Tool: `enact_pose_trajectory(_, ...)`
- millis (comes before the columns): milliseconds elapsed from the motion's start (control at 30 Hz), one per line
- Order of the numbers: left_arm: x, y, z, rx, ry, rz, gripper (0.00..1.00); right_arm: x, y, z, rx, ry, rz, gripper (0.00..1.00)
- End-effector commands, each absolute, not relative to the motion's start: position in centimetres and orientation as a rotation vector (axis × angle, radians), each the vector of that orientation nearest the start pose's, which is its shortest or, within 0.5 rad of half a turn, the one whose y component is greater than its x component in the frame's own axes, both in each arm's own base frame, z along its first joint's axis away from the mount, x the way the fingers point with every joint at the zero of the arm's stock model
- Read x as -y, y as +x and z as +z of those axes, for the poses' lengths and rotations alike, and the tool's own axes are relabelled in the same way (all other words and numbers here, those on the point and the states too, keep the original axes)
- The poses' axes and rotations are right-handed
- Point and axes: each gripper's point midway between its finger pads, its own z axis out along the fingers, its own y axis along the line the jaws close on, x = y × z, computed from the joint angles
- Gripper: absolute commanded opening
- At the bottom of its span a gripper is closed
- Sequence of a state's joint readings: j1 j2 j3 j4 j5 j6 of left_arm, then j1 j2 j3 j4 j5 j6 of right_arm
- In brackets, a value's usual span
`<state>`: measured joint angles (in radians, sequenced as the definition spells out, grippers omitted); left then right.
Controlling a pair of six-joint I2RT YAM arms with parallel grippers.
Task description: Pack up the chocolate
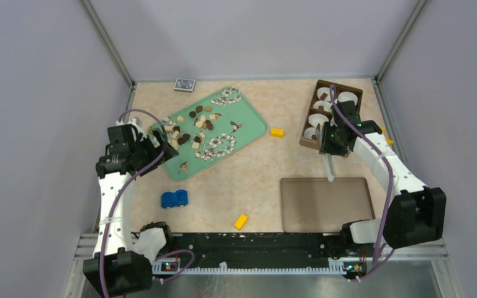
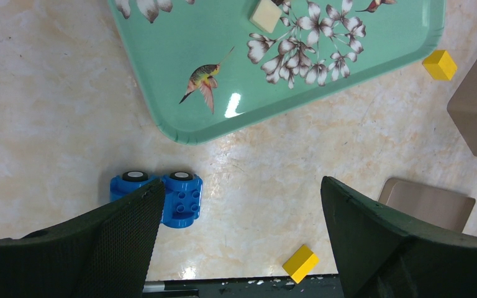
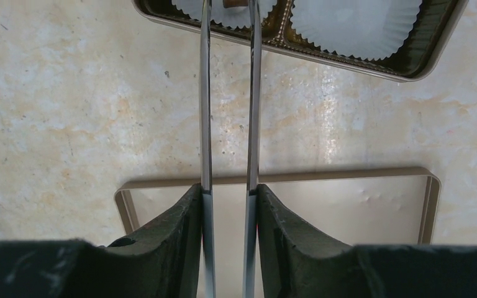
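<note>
the tweezers (image 3: 205,93) run off the top edge in the right wrist view, tips unseen, and the box (image 3: 438,45) is cropped there too. one finger (image 2: 99,242) of the left gripper (image 2: 241,184) covers part of the blue car (image 2: 183,200).

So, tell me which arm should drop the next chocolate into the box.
Probably the right arm: its jaws clamp the tweezers, whose tips reach the box and its paper cups. The left arm hangs by the tray, jaws wide and empty.
</note>
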<state>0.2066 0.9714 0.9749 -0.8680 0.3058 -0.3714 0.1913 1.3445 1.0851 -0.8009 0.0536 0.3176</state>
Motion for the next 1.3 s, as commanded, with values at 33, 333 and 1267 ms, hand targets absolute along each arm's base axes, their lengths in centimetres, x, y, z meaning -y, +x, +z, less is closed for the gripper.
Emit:
enact_pose_trajectory(33,1.9,25.3,19.7,-2.321,-0.528,-0.456,0.99,-6.1,31.2,20.1,-2.416,0.185,0.158,0.25)
enact_pose_trajectory(333,2.0,24.9,19.9,-2.313,-0.524,-0.457,0.99,-11.3,32.1,24.0,-2.333,0.057,0.29,0.07)
enact_pose_trajectory(1267,1.6,23.9,20.6,-2.31,-0.534,-0.414,0.99,-38.0,32.2,14.6,-2.417,-0.697,0.327,0.35)
